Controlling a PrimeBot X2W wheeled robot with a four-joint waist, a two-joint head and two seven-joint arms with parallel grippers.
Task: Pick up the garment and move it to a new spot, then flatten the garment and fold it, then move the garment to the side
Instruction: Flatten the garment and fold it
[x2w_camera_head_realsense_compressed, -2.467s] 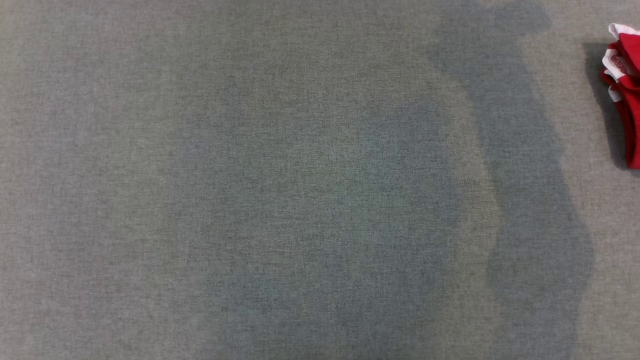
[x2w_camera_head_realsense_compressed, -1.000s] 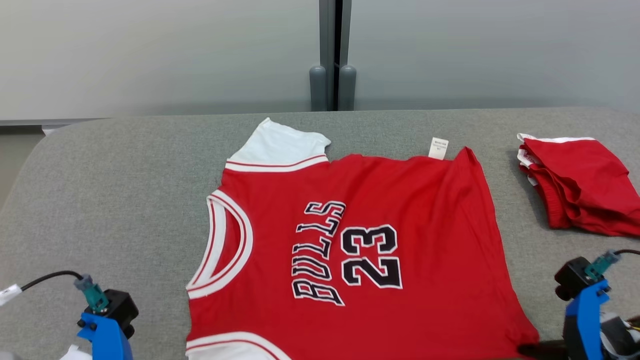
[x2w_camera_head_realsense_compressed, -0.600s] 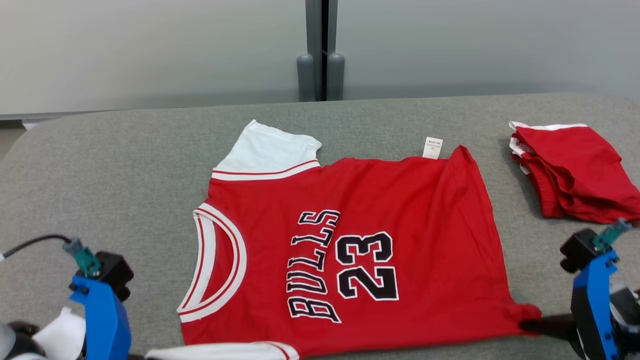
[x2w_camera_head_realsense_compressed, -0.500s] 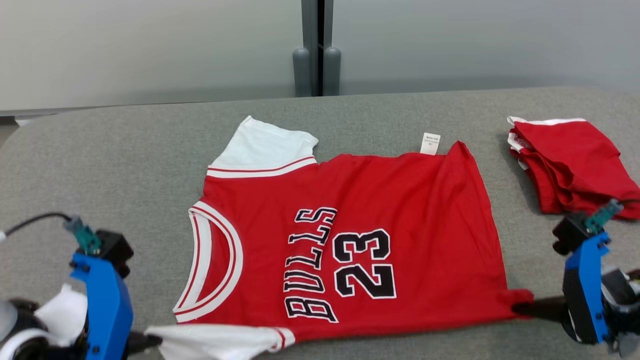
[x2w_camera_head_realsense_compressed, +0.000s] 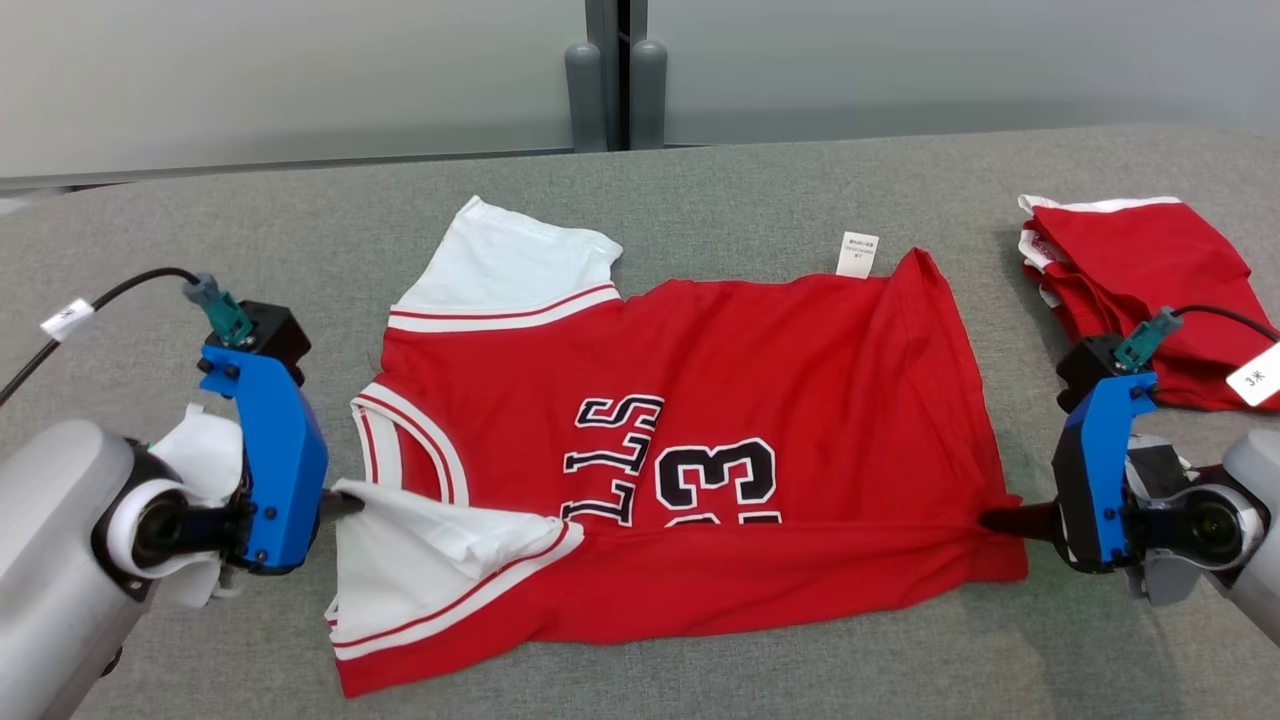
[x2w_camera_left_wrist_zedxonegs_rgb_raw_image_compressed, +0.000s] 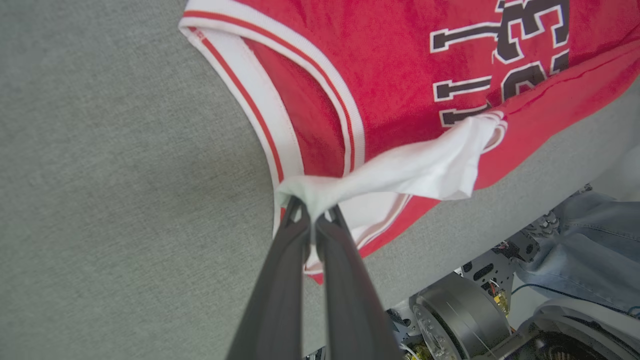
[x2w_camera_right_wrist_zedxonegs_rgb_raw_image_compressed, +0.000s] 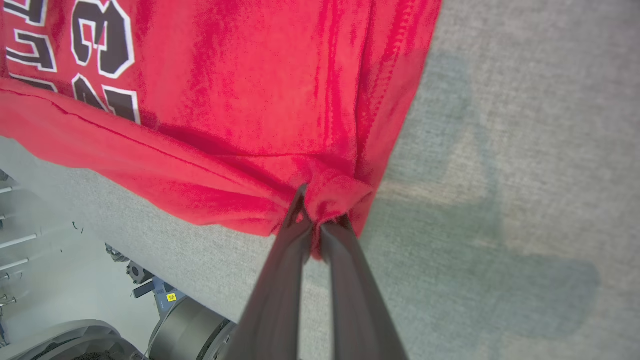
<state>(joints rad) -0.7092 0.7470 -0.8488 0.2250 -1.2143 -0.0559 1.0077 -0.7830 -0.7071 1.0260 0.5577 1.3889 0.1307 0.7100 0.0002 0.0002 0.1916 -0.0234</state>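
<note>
A red basketball jersey, the garment (x2w_camera_head_realsense_compressed: 760, 390), lies spread on the grey table with its collar to the left and black lettering up. Its near edge is lifted and folding over toward the far side, covering the lower part of the number. My left gripper (x2w_camera_head_realsense_compressed: 340, 503) is shut on the near white sleeve (x2w_camera_left_wrist_zedxonegs_rgb_raw_image_compressed: 400, 175), pinched at the fingertips (x2w_camera_left_wrist_zedxonegs_rgb_raw_image_compressed: 312, 212). My right gripper (x2w_camera_head_realsense_compressed: 985, 520) is shut on the near hem corner (x2w_camera_right_wrist_zedxonegs_rgb_raw_image_compressed: 335, 192) of the garment (x2w_camera_right_wrist_zedxonegs_rgb_raw_image_compressed: 240, 90). The far white sleeve (x2w_camera_head_realsense_compressed: 505, 265) lies flat.
A folded red garment (x2w_camera_head_realsense_compressed: 1140, 265) with white trim rests at the far right of the grey table (x2w_camera_head_realsense_compressed: 150, 240). A pale wall with a grey post (x2w_camera_head_realsense_compressed: 605, 70) rises behind. A person's jeans-clad leg (x2w_camera_left_wrist_zedxonegs_rgb_raw_image_compressed: 590, 250) shows beyond the near table edge.
The head camera has tilted down. Both grippers have lifted the jersey's near edge and carried it toward the far side, so the near strip now folds over the number.
</note>
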